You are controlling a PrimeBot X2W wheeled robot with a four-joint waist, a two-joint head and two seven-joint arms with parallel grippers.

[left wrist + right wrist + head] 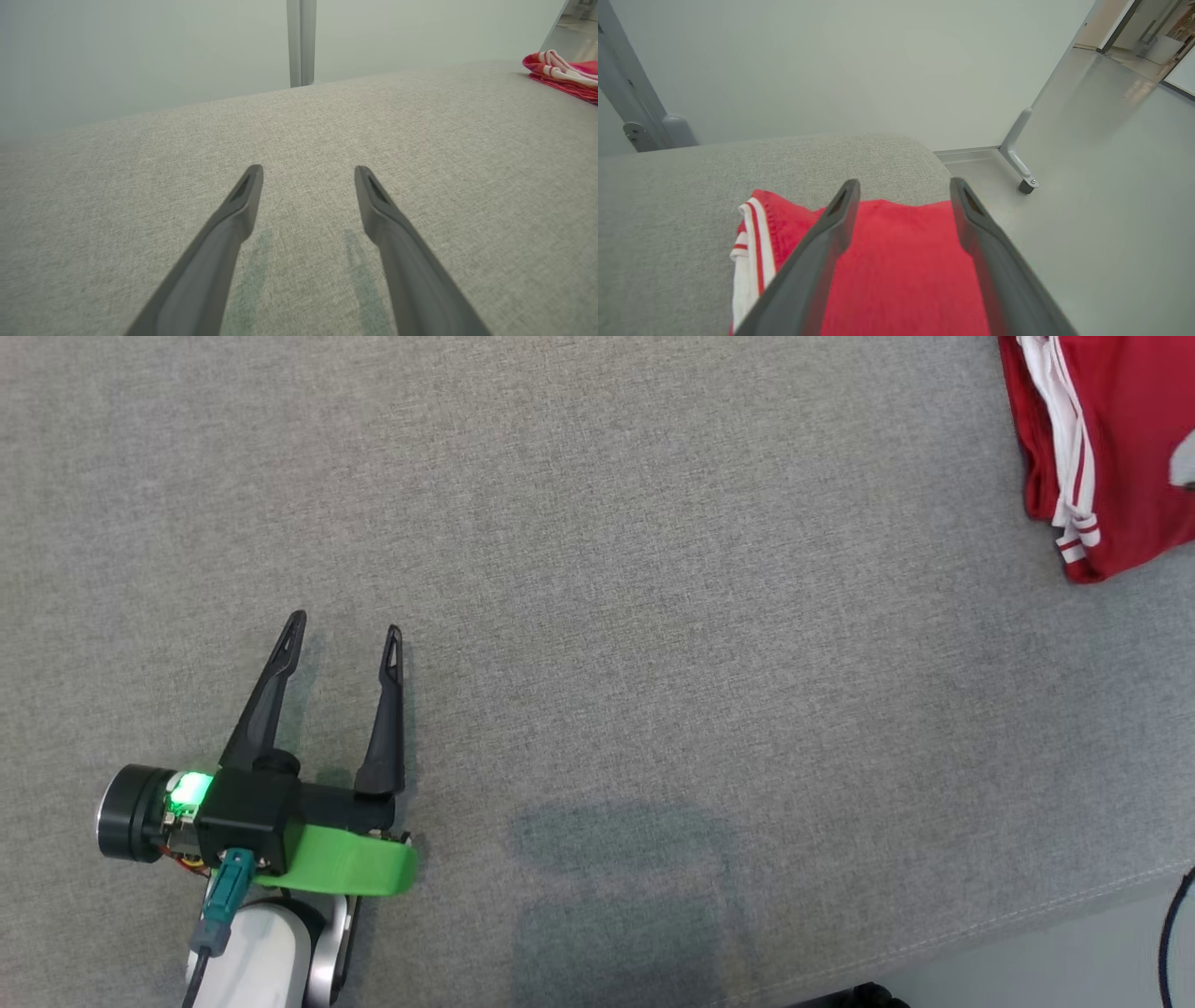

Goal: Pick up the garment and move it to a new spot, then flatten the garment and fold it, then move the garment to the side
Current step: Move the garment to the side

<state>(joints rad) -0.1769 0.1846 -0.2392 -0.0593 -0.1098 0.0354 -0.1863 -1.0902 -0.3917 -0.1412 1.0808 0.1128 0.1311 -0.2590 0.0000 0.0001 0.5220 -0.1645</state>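
Observation:
A folded red garment (1120,448) with white striped trim lies at the far right of the grey cushion, cut off by the head view's edge. From the left wrist it is a small red bundle (565,77) far off to the right. My left gripper (345,635) rests open low over bare fabric at the lower left, nothing between its fingers (243,200). My right gripper (903,191) hovers open just above the garment (901,266), its two dark fingers straddling the red cloth near the cushion's right edge.
The grey upholstered surface (597,616) stretches wide between the left gripper and the garment. Its front edge seam (1027,915) runs along the lower right, with pale floor beyond. A wall (831,70), a grey post (301,42) and a caster leg (1024,184) stand past the cushion.

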